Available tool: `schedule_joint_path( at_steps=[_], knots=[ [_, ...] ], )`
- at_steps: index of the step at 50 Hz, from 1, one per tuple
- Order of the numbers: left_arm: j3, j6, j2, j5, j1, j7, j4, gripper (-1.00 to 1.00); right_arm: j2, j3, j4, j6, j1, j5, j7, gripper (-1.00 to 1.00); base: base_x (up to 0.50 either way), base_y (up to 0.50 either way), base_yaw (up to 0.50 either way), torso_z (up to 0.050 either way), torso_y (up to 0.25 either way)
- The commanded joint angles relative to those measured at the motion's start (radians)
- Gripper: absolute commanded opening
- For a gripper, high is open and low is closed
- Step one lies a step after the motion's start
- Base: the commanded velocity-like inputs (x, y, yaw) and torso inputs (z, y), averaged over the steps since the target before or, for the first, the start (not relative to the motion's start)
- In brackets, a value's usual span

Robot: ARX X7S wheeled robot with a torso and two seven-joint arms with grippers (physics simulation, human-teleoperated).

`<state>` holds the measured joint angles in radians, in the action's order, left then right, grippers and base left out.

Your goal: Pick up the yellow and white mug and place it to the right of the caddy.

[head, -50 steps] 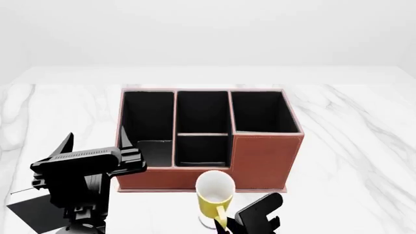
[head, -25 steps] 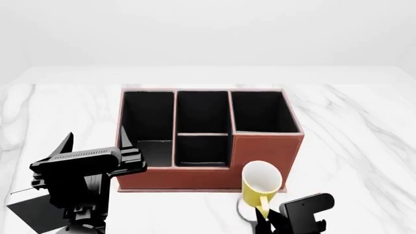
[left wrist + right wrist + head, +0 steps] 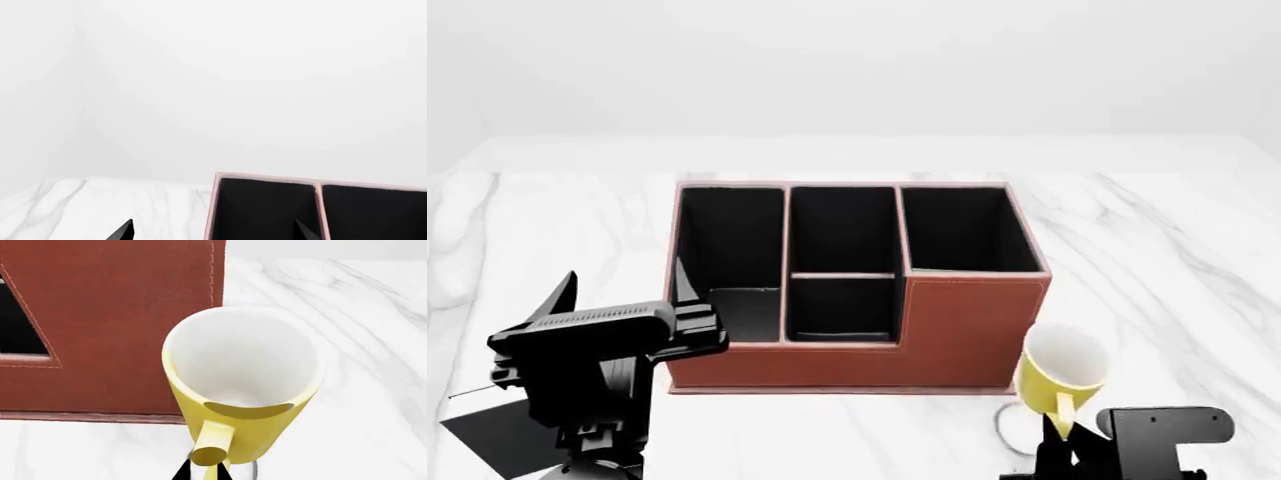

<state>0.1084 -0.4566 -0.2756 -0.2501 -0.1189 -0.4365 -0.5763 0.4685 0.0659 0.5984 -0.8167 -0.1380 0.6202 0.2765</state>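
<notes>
Mug (image 3: 1062, 375) tilted, gripped by its handle in the right end effector (image 3: 1065, 442), at the caddy's (image 3: 854, 290) front-right corner. Level it, clear the wall, then lower onto the counter (image 3: 1174, 280).

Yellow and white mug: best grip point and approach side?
Grip the mug by its loop handle, coming from the near side. The handle points toward the robot, away from the caddy, and the right claw already pinches it there.
</notes>
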Motion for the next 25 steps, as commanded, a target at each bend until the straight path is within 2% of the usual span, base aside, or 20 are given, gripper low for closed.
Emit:
schedule_joint_path(
  at_steps=[1, 25],
  knots=[
    [0.003, 0.005, -0.003, -0.004, 0.000, -0.003, 0.002, 1.00, 0.006, 0.064, -0.023, -0.001, 0.013, -0.013, 0.034, -1.00, 0.00, 0.00, 0.00, 0.000, 0.000],
    [0.009, 0.006, -0.011, -0.013, -0.001, -0.012, -0.005, 1.00, 0.001, 0.036, -0.229, 0.083, 0.171, -0.097, 0.032, -1.00, 0.00, 0.00, 0.00, 0.000, 0.000]
  ],
)
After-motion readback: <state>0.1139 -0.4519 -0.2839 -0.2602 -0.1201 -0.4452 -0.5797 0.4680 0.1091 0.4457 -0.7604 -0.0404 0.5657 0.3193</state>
